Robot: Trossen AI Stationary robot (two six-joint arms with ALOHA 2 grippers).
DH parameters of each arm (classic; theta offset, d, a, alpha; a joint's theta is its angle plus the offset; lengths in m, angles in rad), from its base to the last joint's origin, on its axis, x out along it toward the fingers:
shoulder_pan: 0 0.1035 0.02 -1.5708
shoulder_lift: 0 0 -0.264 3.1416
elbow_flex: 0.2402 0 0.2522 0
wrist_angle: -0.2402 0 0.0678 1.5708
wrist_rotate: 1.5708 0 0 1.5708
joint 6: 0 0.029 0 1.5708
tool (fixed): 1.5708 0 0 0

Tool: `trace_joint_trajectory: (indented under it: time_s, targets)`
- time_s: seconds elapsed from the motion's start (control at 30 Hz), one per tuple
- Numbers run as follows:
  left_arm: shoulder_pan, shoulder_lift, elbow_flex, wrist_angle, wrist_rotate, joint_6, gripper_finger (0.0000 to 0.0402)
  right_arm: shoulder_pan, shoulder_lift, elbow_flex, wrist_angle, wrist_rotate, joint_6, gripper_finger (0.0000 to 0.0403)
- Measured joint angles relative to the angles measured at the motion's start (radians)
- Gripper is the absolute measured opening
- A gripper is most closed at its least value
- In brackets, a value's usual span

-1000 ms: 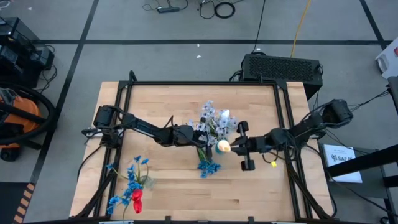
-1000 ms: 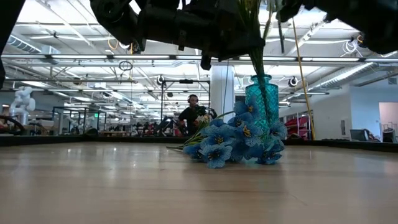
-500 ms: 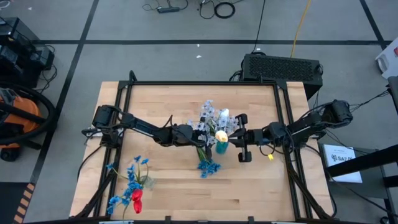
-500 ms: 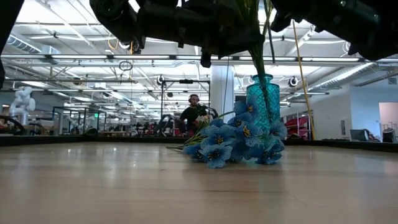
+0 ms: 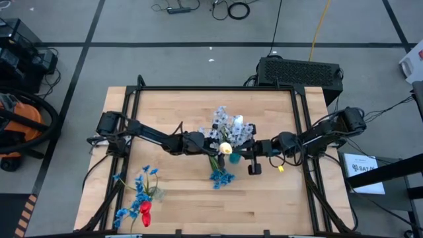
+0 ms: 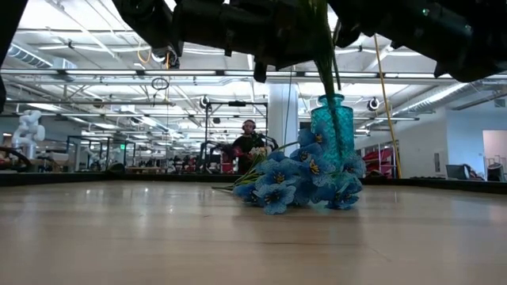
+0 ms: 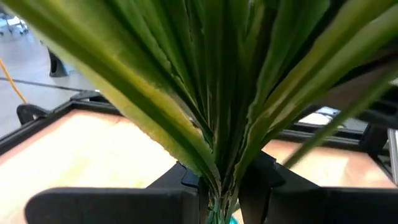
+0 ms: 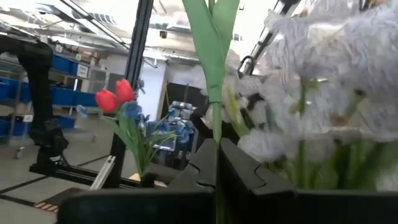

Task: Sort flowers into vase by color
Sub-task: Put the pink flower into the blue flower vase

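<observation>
Right gripper (image 5: 243, 153) fingers clamped on cream tulip (image 5: 225, 149) stem above teal vase (image 6: 331, 127); left gripper (image 5: 210, 143) fingers pinch the green stems (image 7: 214, 124) there, mid-bench (image 5: 172, 106).

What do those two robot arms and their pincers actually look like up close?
Both arms are dark, nearly black, built from slim jointed segments with black cables trailing from their bases. The left pincer and right pincer each end in two flat black fingers with stepped, notched inner edges. A short black crossbar sits across the right wrist.
</observation>
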State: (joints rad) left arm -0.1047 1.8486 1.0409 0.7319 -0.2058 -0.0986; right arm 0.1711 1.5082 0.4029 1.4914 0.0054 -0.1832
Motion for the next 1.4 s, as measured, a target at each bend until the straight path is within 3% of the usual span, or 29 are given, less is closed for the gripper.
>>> trace_joint_trajectory:
  time_s: [0.6,0.77,0.9,1.4]
  targets:
    - [0.000,-0.026,0.001,-0.041,-0.009,-0.001,0.0063,-0.014,-0.001,-0.030,0.068,0.015,0.001,0.0000]
    - [0.000,-0.026,0.001,-0.042,-0.011,-0.002,0.0063,-0.014,0.000,0.008,0.036,-0.031,0.005,0.0000]
    - [0.000,-0.025,0.001,-0.041,-0.013,-0.001,0.0063,-0.023,0.020,0.009,-0.019,-0.028,0.000,0.0000]
    - [0.000,-0.025,0.001,-0.041,-0.014,-0.002,0.0063,-0.041,0.114,0.008,0.078,-0.039,0.011,0.0000]
